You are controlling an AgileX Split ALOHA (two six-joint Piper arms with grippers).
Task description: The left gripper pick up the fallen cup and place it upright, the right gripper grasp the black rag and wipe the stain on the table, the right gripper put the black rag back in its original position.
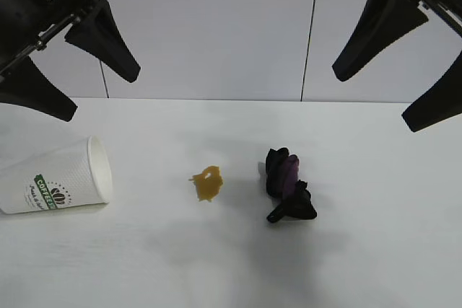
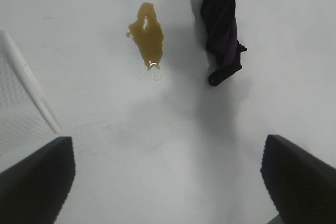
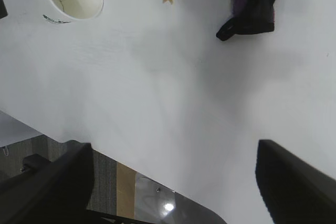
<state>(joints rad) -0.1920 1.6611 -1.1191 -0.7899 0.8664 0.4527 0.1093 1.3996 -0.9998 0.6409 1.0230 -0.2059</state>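
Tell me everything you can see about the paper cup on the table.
The cup is white dimpled paper with a rolled rim and a green "COFFEE" logo on its side. It lies tipped over on its side at the left edge of the exterior view, resting on the white table, its open mouth turned toward the amber stain. The right wrist view looks straight into the mouth, and the inside looks empty and pale. Nothing but the table touches it; the left claw hangs open above it, well clear.

The white dimpled cup (image 1: 54,179) with a green logo is seen lying on its side at the worktop's (image 1: 375,250) left. An amber stain (image 1: 207,182) is seen between it and the bunched black rag (image 1: 288,185), whose purple fold is exposed.
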